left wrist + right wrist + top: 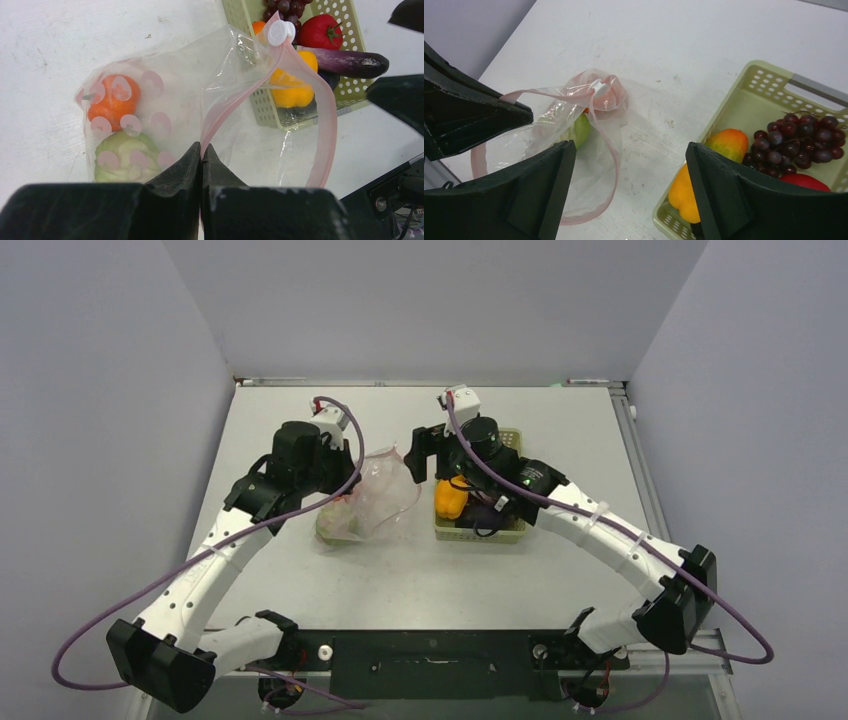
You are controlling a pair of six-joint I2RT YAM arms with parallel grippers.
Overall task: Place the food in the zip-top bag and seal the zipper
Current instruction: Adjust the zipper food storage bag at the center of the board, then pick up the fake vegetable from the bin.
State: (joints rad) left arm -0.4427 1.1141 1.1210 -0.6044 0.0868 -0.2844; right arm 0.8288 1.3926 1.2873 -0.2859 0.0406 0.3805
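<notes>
- One crinkly clear zip-top bag (385,490) lies on the white worktop (400,580) in the top view, just left of a pale green basket (512,436). A green piece (335,527) shows through its near end.
- Both arms reach forward with bent elbows in that view. The left wrist sits over the bag's left edge. The right gripper (425,455) hangs between the bag and the basket, by the basket's left side.
- From the left wrist, the left gripper (202,148) is pressed together, pinching the bag's mouth edge at one end of the zipper (327,125).
- That pink-red strip loops away to the right and up to a white slider (281,32), so the mouth gapes open.
- Faint pink dots mark the plastic. Inside, an orange piece (112,102) rests touching the green one.
- Beyond the bag the basket holds a yellow pepper (292,87), a red tomato (322,31) and dark grapes (285,7). A purple eggplant (350,62) lies across the others.
- From the right wrist, the right gripper is spread wide and holds nothing, above bare worktop between bag and basket.
- In that view the bag is to the left, its strip raised where the left gripper's black tip clamps it. To the right, a yellow-orange piece (729,142) rests against the grapes in the basket.
</notes>
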